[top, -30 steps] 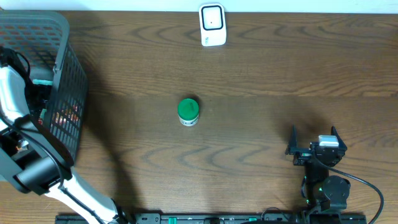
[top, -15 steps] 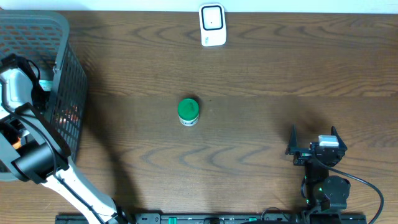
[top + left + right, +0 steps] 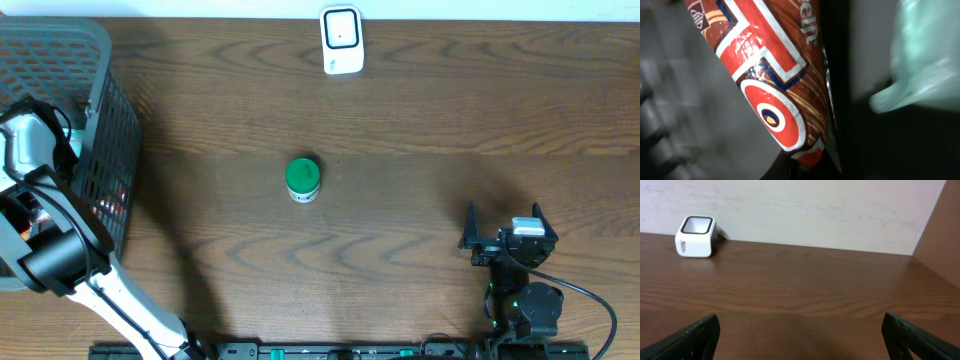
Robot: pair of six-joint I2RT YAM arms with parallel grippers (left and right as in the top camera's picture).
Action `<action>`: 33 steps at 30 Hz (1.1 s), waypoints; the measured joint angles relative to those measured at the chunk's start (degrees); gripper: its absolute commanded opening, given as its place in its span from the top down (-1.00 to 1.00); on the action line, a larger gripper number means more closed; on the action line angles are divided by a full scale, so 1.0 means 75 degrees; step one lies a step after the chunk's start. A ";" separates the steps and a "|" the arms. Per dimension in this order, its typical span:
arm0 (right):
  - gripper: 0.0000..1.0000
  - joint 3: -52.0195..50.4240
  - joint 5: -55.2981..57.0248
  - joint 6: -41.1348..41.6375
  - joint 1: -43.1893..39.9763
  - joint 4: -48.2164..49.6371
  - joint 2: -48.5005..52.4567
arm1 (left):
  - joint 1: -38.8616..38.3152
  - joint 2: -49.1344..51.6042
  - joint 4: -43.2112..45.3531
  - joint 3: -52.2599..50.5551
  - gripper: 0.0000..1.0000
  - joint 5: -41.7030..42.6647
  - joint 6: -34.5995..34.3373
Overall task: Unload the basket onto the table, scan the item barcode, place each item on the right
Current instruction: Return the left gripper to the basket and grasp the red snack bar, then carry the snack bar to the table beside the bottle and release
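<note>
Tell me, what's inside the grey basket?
A shiny red packet and something pale green beside it. The robot's arm and the basket's mesh walls cover the rest.

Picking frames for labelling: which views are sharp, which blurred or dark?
Overhead: sharp, evenly lit, soft shadow beside the basket. Left wrist: dim, red packet shows glare, pale object at right blurred. Right wrist: bright, white scanner crisp.
</note>
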 measured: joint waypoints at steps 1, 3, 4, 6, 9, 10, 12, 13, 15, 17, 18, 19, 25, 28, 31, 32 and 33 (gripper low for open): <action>-0.99 0.0000 0.0000 0.0000 0.0000 0.0000 0.0000 | 0.0000 -0.0044 -0.0050 -0.0038 0.85 0.0000 0.0020; -0.99 0.0000 0.0000 0.0000 0.0000 0.0000 0.0000 | 0.0000 -0.0198 -0.0154 -0.0134 0.85 0.0026 0.0085; -0.98 0.0000 0.0000 0.0000 0.0000 0.0000 0.0000 | 0.0003 -0.0341 -0.0178 -0.0181 0.86 0.0044 0.0146; -0.98 0.0000 0.0000 0.0000 0.0000 0.0000 0.0000 | 0.0003 -0.0743 -0.0184 -0.0195 0.86 0.0082 0.0233; -0.99 0.0000 0.0000 0.0000 0.0000 0.0000 0.0000 | 0.0003 -0.1842 -0.0169 -0.0187 0.86 0.0154 0.0370; -0.98 0.0000 -0.0003 0.0000 0.0000 -0.0003 0.0000 | 0.0000 -0.2276 -0.0140 -0.0175 0.86 0.0157 0.0393; -0.98 0.0000 -0.0003 0.0000 0.0000 0.0000 0.0000 | 0.0003 -0.3249 -0.0047 -0.0149 0.86 0.0178 0.0408; -0.99 0.0000 0.0000 0.0000 0.0000 0.0000 0.0000 | 0.0003 -0.3888 0.0029 -0.0134 0.86 0.0184 0.0417; -0.99 0.0000 0.0000 0.0000 0.0000 0.0000 0.0000 | 0.0003 -0.4765 0.0102 -0.0073 0.86 0.0184 0.0420; -0.99 0.0000 0.0000 0.0000 0.0000 0.0000 0.0000 | 0.0003 -0.5706 0.0146 -0.0026 0.86 0.0364 0.0420; -0.98 0.0000 0.0000 0.0000 0.0000 0.0000 0.0000 | 0.0003 -0.6132 0.0166 -0.0017 0.85 0.0545 0.0420; -0.99 0.0000 -0.0003 0.0000 0.0000 -0.0003 0.0000 | 0.0000 -0.6633 0.0210 -0.0009 0.86 0.0822 0.0420; -0.98 0.0000 0.0000 0.0000 0.0000 0.0000 0.0000 | -0.0539 -0.8288 0.0297 0.0009 0.85 0.2804 0.0423; -0.98 0.0000 0.0000 0.0000 0.0000 0.0000 0.0000 | -0.1250 -0.8647 0.0297 0.0009 0.86 0.3891 0.0423; -0.98 0.0000 0.0000 0.0000 0.0000 0.0000 0.0000 | -0.2171 -0.8679 0.0356 0.0009 0.85 0.4578 0.0513; -0.98 0.0000 -0.0003 0.0000 0.0000 0.0000 0.0000 | -0.2541 -0.8638 0.0452 0.0009 0.85 0.4724 0.0577; -0.98 0.0000 0.0000 0.0000 0.0000 -0.0003 0.0000 | -0.2871 -0.8597 0.0577 -0.0006 0.85 0.4829 0.0635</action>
